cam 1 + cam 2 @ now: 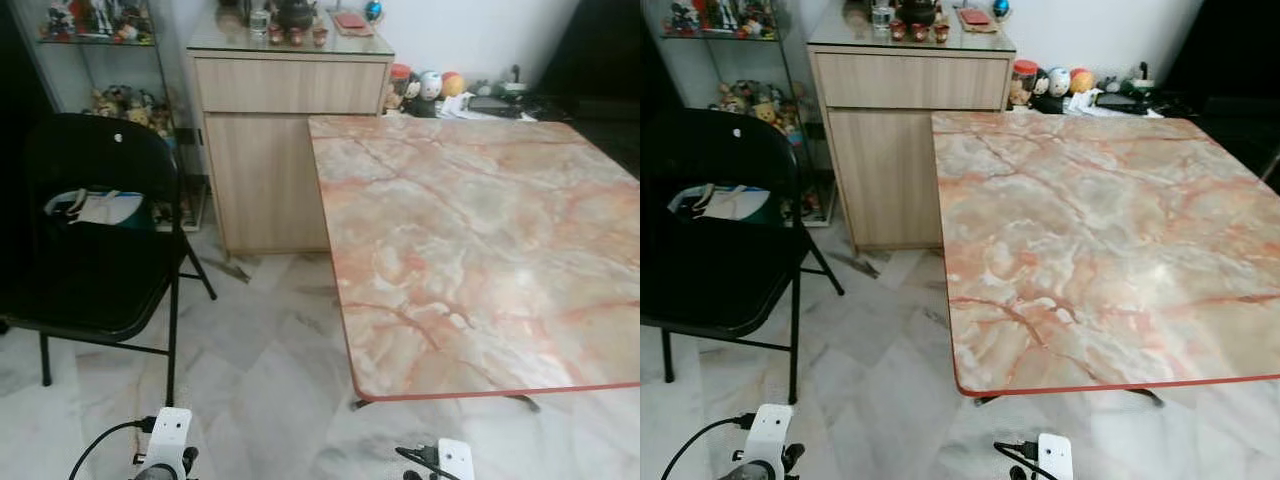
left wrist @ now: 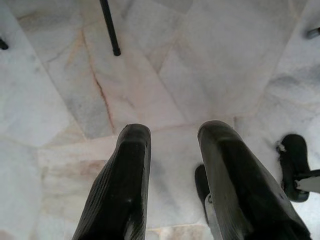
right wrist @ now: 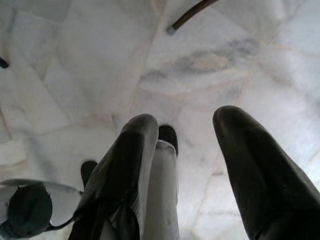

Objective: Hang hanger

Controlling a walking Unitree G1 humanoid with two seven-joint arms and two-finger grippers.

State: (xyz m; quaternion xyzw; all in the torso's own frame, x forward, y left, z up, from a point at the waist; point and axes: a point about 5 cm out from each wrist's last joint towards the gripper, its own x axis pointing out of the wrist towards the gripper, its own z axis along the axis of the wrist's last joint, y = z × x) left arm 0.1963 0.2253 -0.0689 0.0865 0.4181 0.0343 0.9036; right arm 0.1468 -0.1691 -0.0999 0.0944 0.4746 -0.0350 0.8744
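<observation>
Left hand (image 2: 175, 136), right hand (image 3: 186, 122): both gape above glossy veined marble floor (image 1: 262, 345).

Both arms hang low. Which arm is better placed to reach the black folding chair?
Left, probably. The black folding chair stands on the robot's left; the marble table is ahead on its right. The left gripper and right gripper hang open above the floor.

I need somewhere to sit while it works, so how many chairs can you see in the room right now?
1. A black folding chair stands on the marble floor, to the left of the marble table and the wooden cabinet. More chairs may be outside the views.
</observation>
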